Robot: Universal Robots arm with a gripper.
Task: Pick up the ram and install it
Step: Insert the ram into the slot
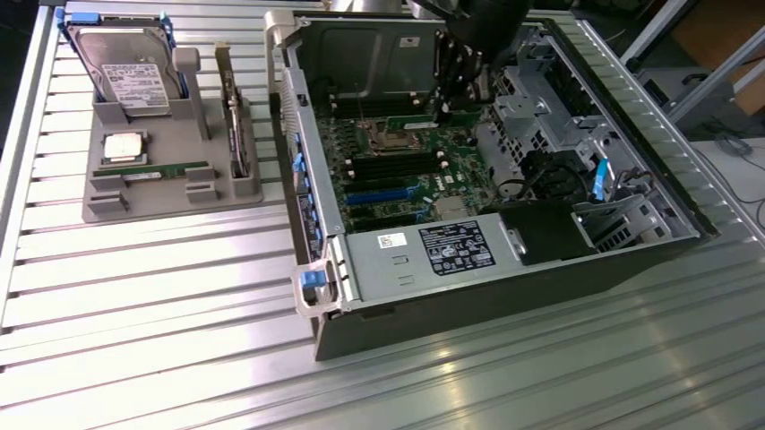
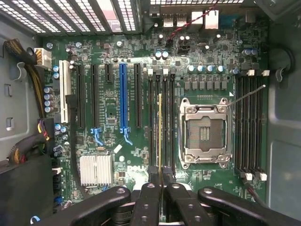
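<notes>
1. The gripper (image 2: pixel 161 190) pinches the ram (image 2: pixel 160 136). Its two inner fingers (image 2: pixel 148 200) are pressed nearly together on the thin board.
2. The ram shows edge-on as a thin yellowish line. It stands over the bank of black slots (image 2: pixel 165 117) just beside the processor socket (image 2: pixel 205 132), and its long edge runs parallel to them.
3. Whether the ram already sits in a slot cannot be told.
4. Little room is there: a bare slot runs close along each side of the ram, and the metal frame of the socket is near.
5. On the opposite side of the socket lies a second bank of slots (image 2: pixel 249 127), bare, with white latches.
6. In the exterior view the arm (image 1: pixel 485 27) reaches down into the open case (image 1: pixel 502 300), just beside the socket.
7. Well apart from the socket, outside the case, another green stick (image 1: pixel 167 170) lies in a gray tray (image 1: pixel 143 208).
</notes>
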